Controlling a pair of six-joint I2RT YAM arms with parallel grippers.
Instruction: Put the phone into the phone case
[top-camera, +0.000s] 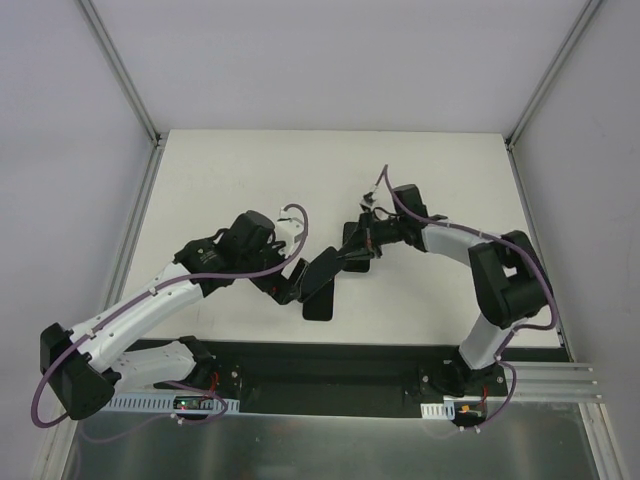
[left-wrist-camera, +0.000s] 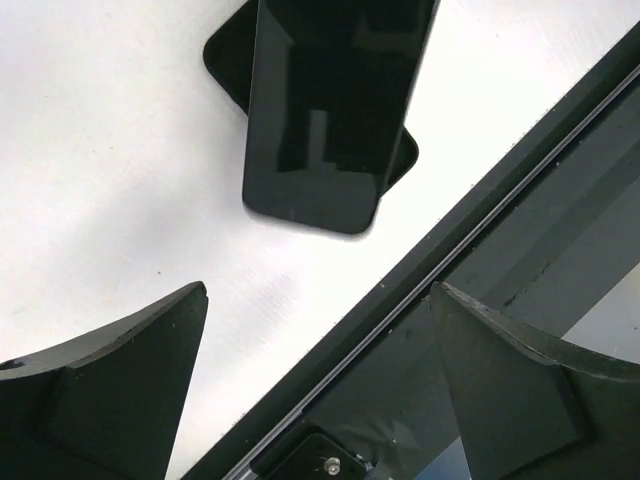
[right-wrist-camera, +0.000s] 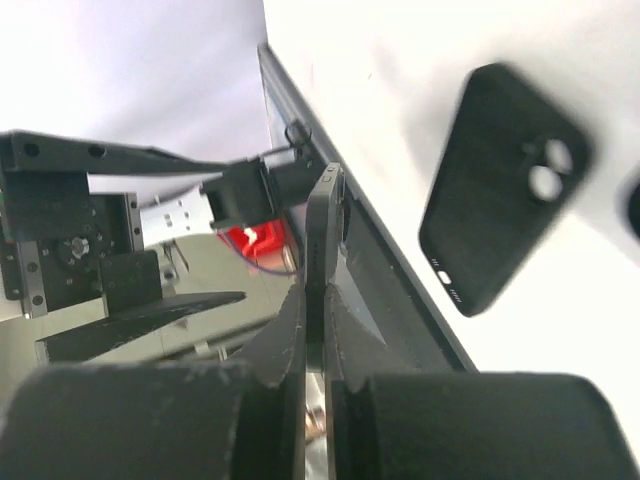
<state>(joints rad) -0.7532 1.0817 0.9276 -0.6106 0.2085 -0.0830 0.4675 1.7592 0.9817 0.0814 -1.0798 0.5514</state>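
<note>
Before me, a white table (top-camera: 230, 190) sits enclosed by pale wall panels (top-camera: 60, 150) and slanting aluminium posts (top-camera: 120, 70); a black base plate (top-camera: 330, 365) runs along its near edge, with a white slotted cable duct (top-camera: 150, 404) and a brushed metal sheet (top-camera: 330, 450) nearer still; a red light (right-wrist-camera: 250, 240) glows past the table's edge

Ahead of the left gripper (left-wrist-camera: 320, 300) we see the phone (left-wrist-camera: 330, 110), its screen glossy black and mirror-smooth, above the matt white table (left-wrist-camera: 100, 150). Its fingers (left-wrist-camera: 120, 380) look like dull black plastic. To one side of the right gripper (right-wrist-camera: 315, 300), the phone case (right-wrist-camera: 495, 185) looks matt black and finely grained.
</note>
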